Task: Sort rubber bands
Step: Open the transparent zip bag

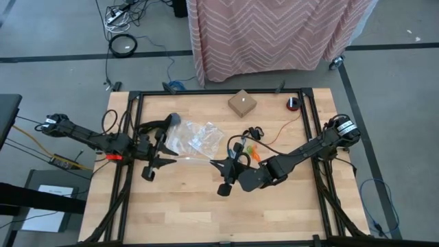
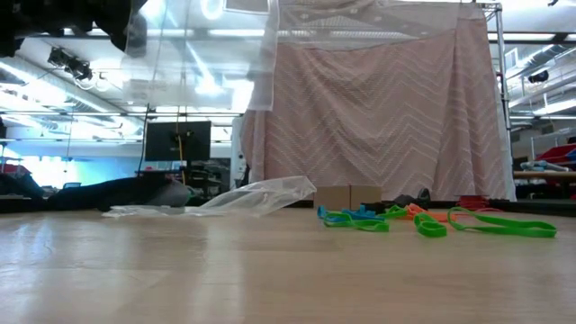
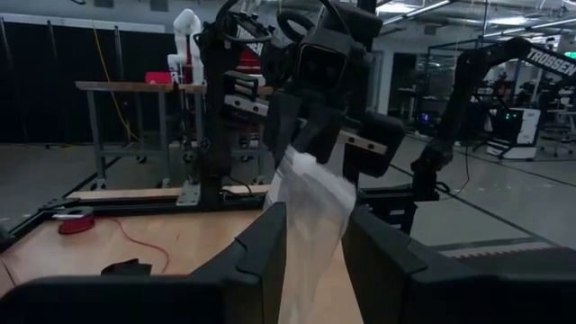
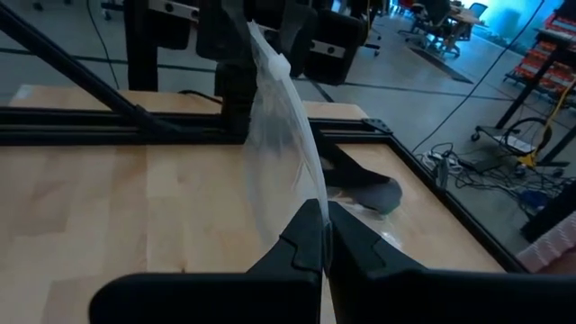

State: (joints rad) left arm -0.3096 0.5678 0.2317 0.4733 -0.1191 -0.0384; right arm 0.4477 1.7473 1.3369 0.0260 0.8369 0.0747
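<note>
A clear plastic zip bag [image 1: 188,159] hangs in the air between my two grippers, seen edge-on as a thin strip. My left gripper [image 1: 159,160] is partly open around its left end, my right gripper [image 1: 221,165] is shut on its right end. The low view shows the bag [image 2: 198,54] well above the table. The rubber bands [image 1: 251,152], orange and green, lie on the table just beyond my right gripper. In the low view the blue [image 2: 355,219], green [image 2: 504,225] and orange ones lie flat. A black band does not show plainly. My left gripper [image 3: 315,247] has the bag's end [image 3: 310,225] between its two fingers, coming level from the table's left. The film runs from there up to the other gripper, lifted clear of the table. My right gripper [image 4: 322,229] pinches the bag's thin edge [image 4: 310,193] between its shut fingertips, level from the table's right. The bag stands on edge and stretches away toward the left gripper, clear of the table.
More clear bags [image 1: 195,137] lie crumpled on the table behind the held one. A small cardboard box [image 1: 241,103] and a red object [image 1: 293,103] sit near the far edge. Black frame rails [image 1: 134,137] run along both sides. The near half of the table [image 1: 206,213] is bare wood.
</note>
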